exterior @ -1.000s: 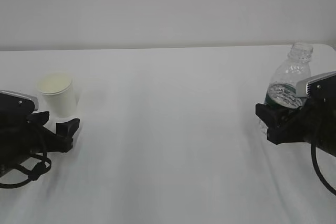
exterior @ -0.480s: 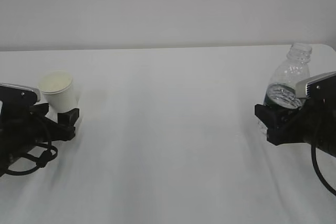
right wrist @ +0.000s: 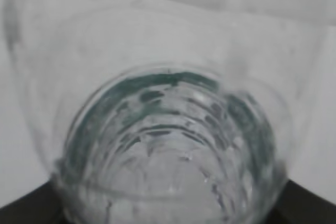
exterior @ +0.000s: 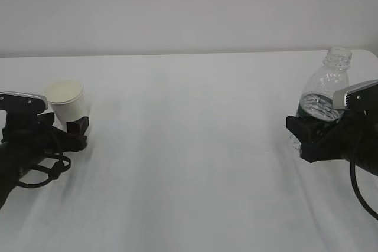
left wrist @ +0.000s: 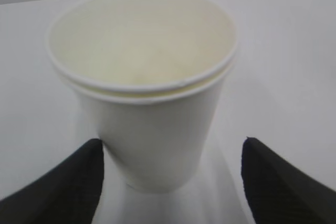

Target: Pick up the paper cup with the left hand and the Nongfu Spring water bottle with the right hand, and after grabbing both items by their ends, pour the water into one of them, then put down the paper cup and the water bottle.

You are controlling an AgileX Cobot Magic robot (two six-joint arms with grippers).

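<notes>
Left gripper (left wrist: 170, 182): jaws apart, not clamped, paper cup (left wrist: 144, 85) upright between them, left finger (left wrist: 63, 187) touching or nearly so. Right gripper (exterior: 304, 140): clamped on lower body of water bottle (exterior: 323, 95), upright, neck above the fingers.

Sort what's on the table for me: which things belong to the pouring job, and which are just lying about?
Part of the job:
- paper cup, between the left end effector's fingers
- Nongfu Spring water bottle, capless, at the right end effector

Just lying about:
- nothing else shows on the white table
</notes>
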